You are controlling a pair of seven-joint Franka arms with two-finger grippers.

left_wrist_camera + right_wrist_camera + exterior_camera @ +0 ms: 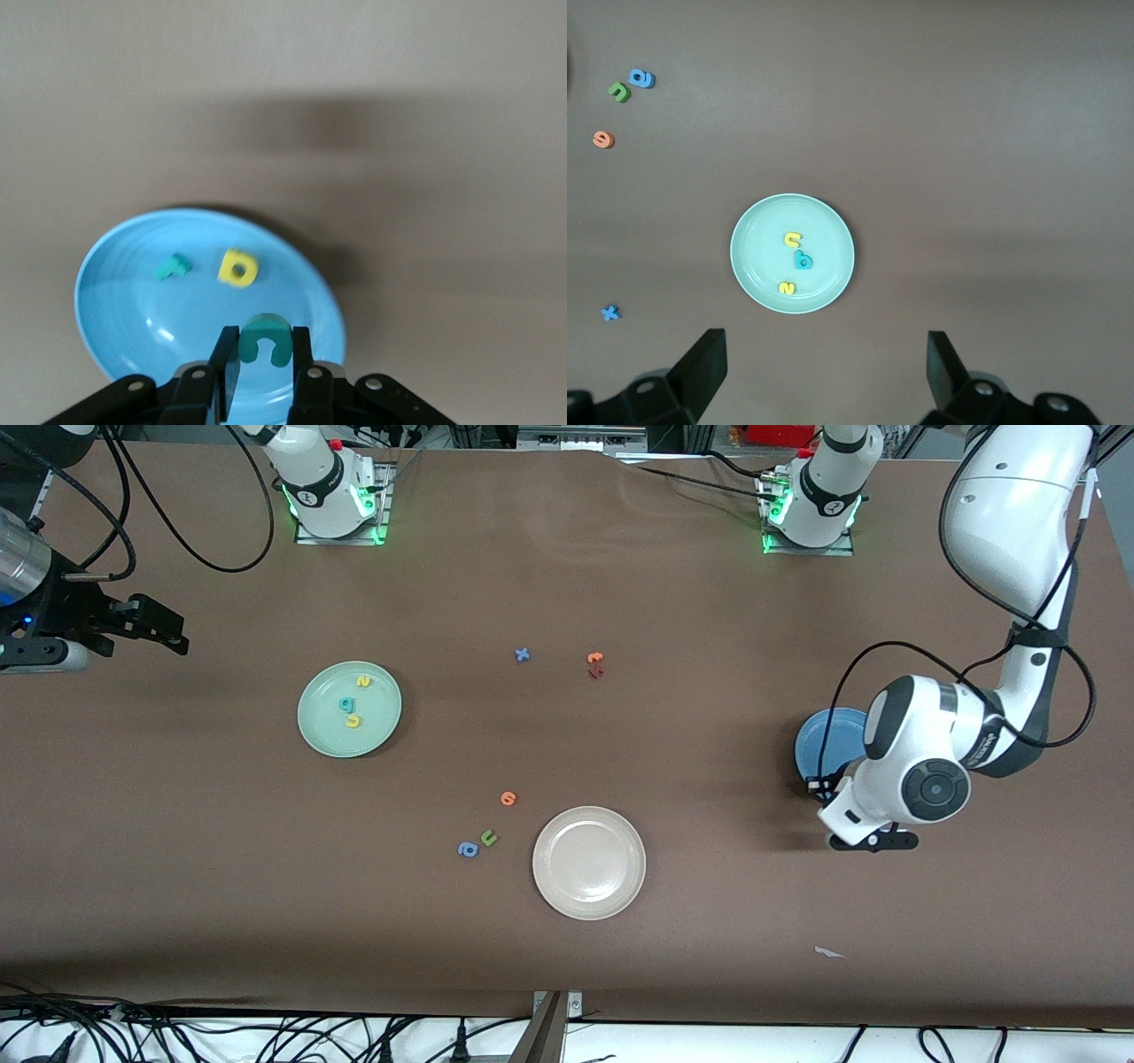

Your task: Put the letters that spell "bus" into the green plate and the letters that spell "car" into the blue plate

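The blue plate lies toward the left arm's end of the table, partly hidden by that arm. In the left wrist view the blue plate holds a small teal "r" and a yellow "a". Just above its rim my left gripper is shut on the teal "c"; the front view shows this left gripper at the plate's nearer edge. The green plate carries the yellow "z", teal "b" and yellow "u". My right gripper hangs open and empty at the right arm's end.
A cream-white plate sits nearer the camera, mid-table. Beside it lie an orange letter, an olive "u" and a blue "a". Farther off are a blue "x", an orange letter and a dark red one.
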